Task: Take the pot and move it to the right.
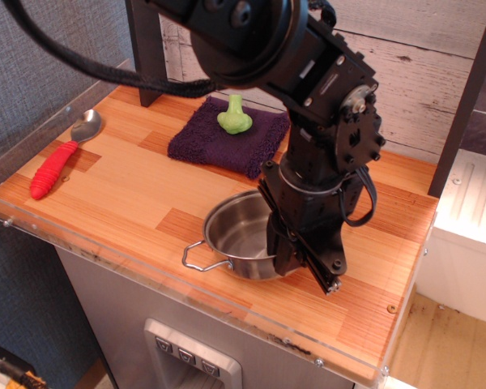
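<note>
The pot is sitting on the tabletop close to the front edge, roughly midway along it and somewhat toward the right. One wire handle is sticking out toward the front left. The claw is standing at the pot's right rim, hiding that side; whether it is touching the rim cannot be told from here. Behind the pot, near the back edge, the cloth is lying flat, with the vegetable resting on it. The spoon is lying well apart along the left edge, its bowl pointing toward the back left corner.
</note>
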Controlling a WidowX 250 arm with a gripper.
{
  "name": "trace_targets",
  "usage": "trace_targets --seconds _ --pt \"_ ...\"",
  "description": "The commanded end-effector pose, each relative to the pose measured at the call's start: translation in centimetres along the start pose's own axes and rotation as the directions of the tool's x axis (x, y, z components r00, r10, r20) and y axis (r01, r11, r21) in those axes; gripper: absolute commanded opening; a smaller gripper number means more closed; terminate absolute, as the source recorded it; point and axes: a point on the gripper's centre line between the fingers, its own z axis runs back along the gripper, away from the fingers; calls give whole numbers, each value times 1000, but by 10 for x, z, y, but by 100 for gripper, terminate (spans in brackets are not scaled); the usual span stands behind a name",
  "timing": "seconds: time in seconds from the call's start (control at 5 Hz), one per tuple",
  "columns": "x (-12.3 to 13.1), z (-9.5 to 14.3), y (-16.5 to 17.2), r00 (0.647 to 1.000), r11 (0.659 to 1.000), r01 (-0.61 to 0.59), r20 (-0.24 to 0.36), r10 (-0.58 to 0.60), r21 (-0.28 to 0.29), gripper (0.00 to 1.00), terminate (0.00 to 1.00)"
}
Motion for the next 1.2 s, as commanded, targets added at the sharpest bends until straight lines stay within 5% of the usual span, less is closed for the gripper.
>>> trace_targets --seconds 0.0,0.2,0.4,0.6,0.8,1.0 --pt "-5 23 5 996 999 22 85 -24 26 100 0" --pt "-9 32 19 991 994 -104 85 103 15 100 0" --pt "-30 49 70 940 942 -331 69 335 -61 100 0" --pt "-53 59 118 853 855 -516 62 518 -46 100 0" --pt "-77 47 163 803 802 -593 25 596 -66 100 0" --pt "-91 38 183 802 801 -595 10 597 -69 100 0"
